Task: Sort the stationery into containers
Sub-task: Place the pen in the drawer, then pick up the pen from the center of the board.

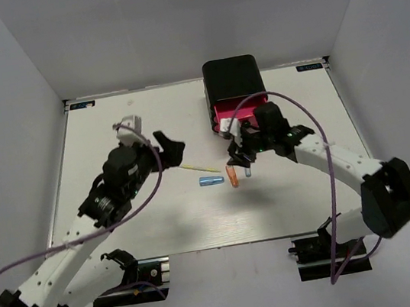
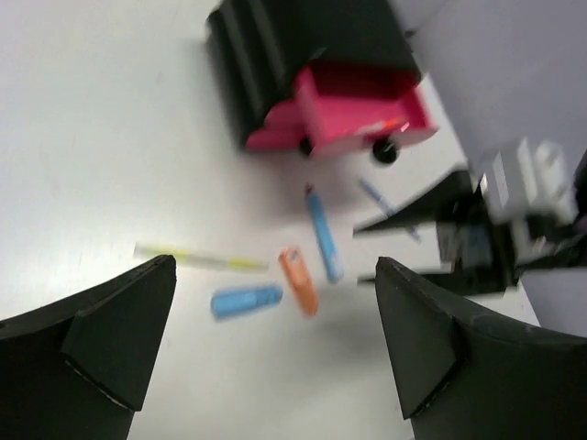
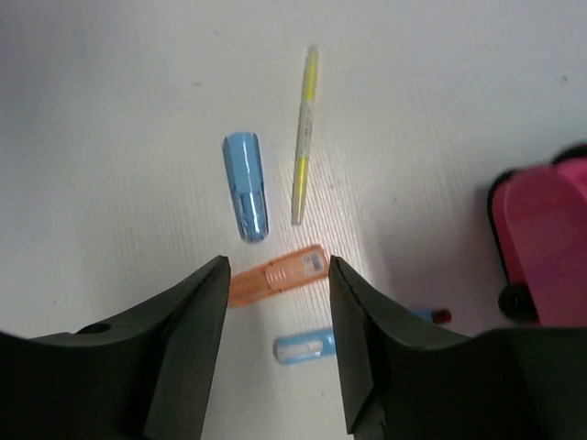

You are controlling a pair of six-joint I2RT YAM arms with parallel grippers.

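Right tool (image 1: 237, 158) was held spread over the orange cylinder (image 1: 232, 175), light-blue cylinder (image 1: 210, 180) was seen at its 9 o'clock, left tool (image 2: 275, 275) was held spread.

The black boxy cabinet (image 1: 232, 78) with 1 pulled-out pink drawer (image 1: 227, 113) blocks the far side, the right gripper (image 1: 240, 157) hangs over the short orange cylinder (image 1: 232, 176), and bare white tabletop (image 1: 154, 223) lies leftward.
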